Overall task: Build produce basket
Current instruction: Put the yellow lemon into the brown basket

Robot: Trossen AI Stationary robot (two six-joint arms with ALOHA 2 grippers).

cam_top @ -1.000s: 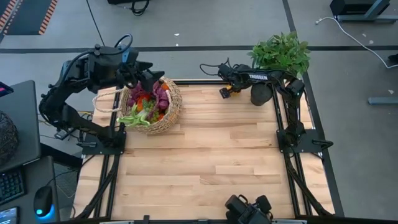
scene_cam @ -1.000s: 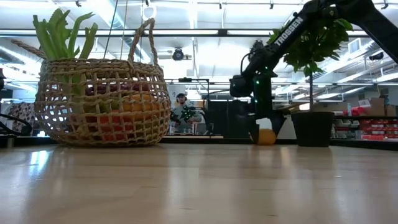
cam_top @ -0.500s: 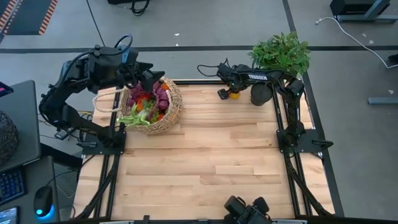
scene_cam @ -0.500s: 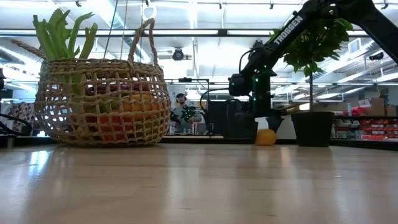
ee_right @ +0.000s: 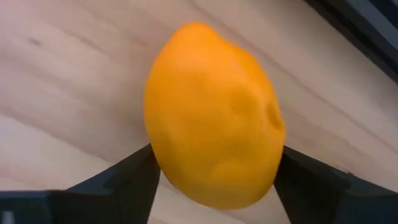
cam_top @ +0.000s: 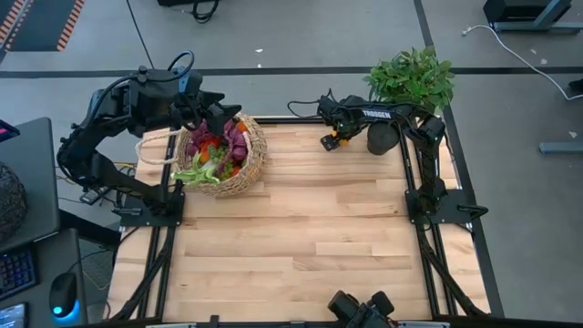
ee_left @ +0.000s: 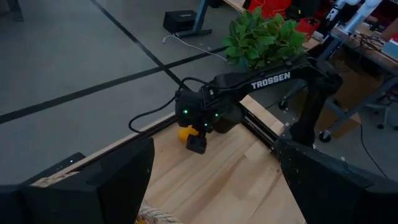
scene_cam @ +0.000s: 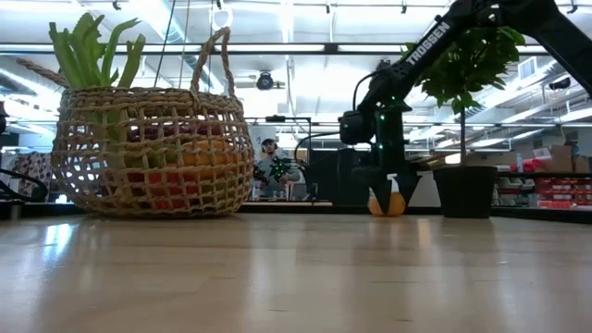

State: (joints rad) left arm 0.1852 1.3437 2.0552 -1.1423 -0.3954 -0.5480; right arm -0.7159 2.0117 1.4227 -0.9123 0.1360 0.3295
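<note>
The tan wicker basket (cam_top: pixel 223 155) (scene_cam: pixel 153 153) stands at the table's far left with produce in it: green leek tops, purple and red pieces. My left gripper (cam_top: pixel 214 114) (ee_left: pixel 214 180) hangs open above the basket's far rim and holds nothing. A yellow-orange lemon (cam_top: pixel 342 139) (scene_cam: pixel 388 203) (ee_right: pixel 214 118) lies on the table near the far edge, beside a black pot. My right gripper (cam_top: pixel 335 138) (scene_cam: pixel 388 199) (ee_right: pixel 216 163) points down over the lemon, one finger on each side of it. My right gripper comes at the lemon from above, fingers pointing down. The two fingers (ee_right: pixel 134 171) meet the lemon's opposite sides (ee_right: pixel 158 155) and lie across it. The lemon rests on the table between them.
A leafy plant (cam_top: pixel 412 77) in a black pot (cam_top: pixel 381 137) (scene_cam: pixel 465 191) stands at the far right corner, just right of the lemon. Black frame rails (cam_top: pixel 428 191) run along the table's sides. Bare wood (cam_top: pixel 310 237) fills the middle and near part.
My right gripper has rolled a little above the lemon, and its fingers have closed in from a wide gap to the lemon's sides. The lemon stays on the table at the same spot.
</note>
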